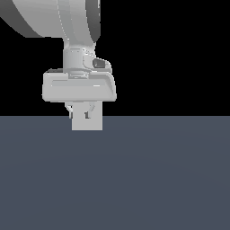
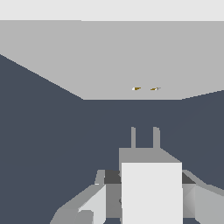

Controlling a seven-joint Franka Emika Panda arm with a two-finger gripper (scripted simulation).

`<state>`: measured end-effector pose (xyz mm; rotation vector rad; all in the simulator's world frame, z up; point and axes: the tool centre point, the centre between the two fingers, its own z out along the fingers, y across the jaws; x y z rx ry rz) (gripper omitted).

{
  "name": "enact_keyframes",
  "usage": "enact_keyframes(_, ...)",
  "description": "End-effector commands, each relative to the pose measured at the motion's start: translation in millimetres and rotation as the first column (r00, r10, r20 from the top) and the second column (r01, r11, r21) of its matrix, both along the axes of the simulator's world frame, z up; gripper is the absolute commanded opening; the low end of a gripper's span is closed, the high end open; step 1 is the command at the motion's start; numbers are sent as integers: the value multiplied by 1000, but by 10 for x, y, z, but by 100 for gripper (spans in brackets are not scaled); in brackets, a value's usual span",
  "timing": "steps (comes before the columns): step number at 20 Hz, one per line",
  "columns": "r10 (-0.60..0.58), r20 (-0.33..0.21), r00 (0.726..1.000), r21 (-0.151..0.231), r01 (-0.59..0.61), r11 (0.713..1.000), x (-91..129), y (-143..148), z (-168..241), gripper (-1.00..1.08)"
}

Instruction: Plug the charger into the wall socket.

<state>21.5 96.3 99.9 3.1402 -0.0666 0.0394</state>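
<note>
1. Two thin prongs are sticking out of the small off-white cube-like charger (image 2: pixel 151 192), pointing straight at the flat upright light-grey wall socket plate (image 2: pixel 131 61) ahead in the wrist view.
2. Two small gold-tinted slots are showing on that plate, sitting roughly in line with the prongs, maybe a touch offset sideways. Prongs and plate are still apart, with dark floor showing between them.
3. So the charger's long axis is running along the approach line; my read is the coming move is a straight push forward, with a small lateral trim first if that offset is real.
4. The gripper (image 2: pixel 144 197) is clamping the charger, fingers (image 2: pixel 94 203) pressing in on both sides of the block.
5. In the exterior view the charger (image 1: pixel 87 122) is hanging just under the gripper (image 1: pixel 83 112), held off the dark grey-blue floor (image 1: pixel 134 179). The socket is visible there.
6. The arm is standing wrist-down, with the hand level and square.
</note>
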Motion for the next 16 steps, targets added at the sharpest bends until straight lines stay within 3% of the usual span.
enact_keyframes(1, 0, 0, 1000, 0, 0, 1000, 70, -4, 1, -100)
enact_keyframes(9, -1, 0, 1000, 0, 1, 1000, 329, -19, 1, -100)
enact_keyframes(16, -2, 0, 1000, 0, 2, 1000, 402, -24, 1, -100)
